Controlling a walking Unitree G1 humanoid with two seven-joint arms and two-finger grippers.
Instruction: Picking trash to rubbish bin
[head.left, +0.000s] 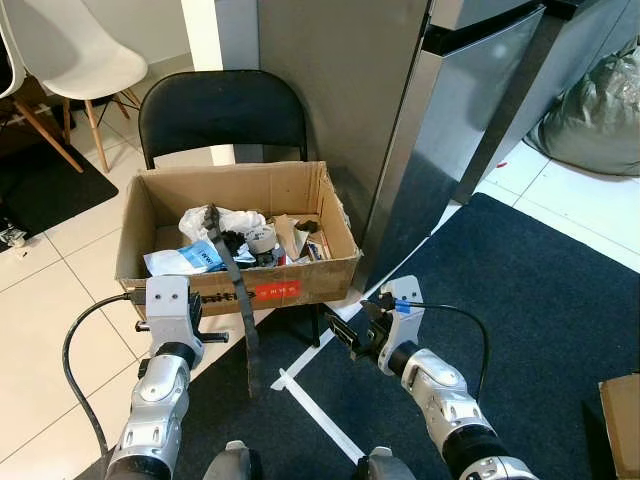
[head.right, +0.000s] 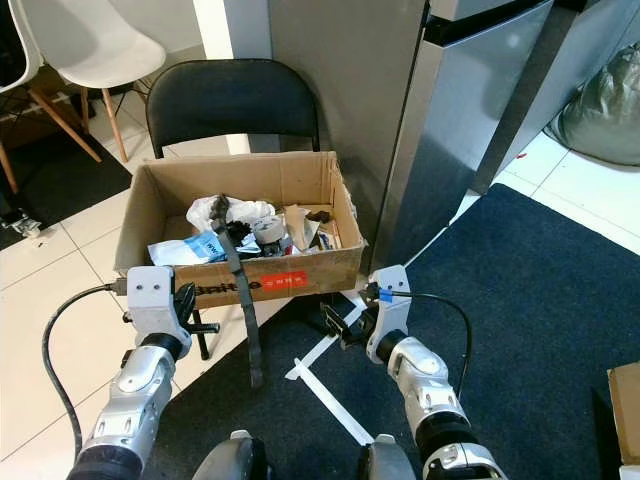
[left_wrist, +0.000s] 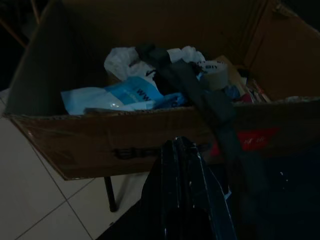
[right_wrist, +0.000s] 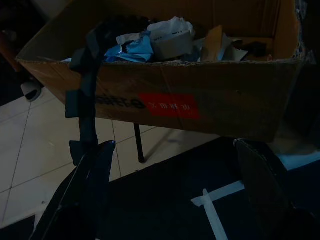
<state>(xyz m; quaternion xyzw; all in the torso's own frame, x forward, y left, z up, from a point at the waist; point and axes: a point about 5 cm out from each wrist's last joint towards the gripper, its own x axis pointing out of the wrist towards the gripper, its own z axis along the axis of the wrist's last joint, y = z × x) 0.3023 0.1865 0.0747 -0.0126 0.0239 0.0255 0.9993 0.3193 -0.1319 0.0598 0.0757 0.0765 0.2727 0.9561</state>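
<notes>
A trash-filled brown cardboard box (head.left: 300, 280) was seen on a black folding chair (head.left: 222, 118). Left gripper (left_wrist: 182, 150) jaws were pressed together; right gripper (right_wrist: 172, 175) jaws were spread.

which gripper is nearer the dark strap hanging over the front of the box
Left. The left gripper, fingers together, sits just below the box front beside the dark strap. The right gripper, fingers spread, is further along, under the cardboard box's right corner.
</notes>
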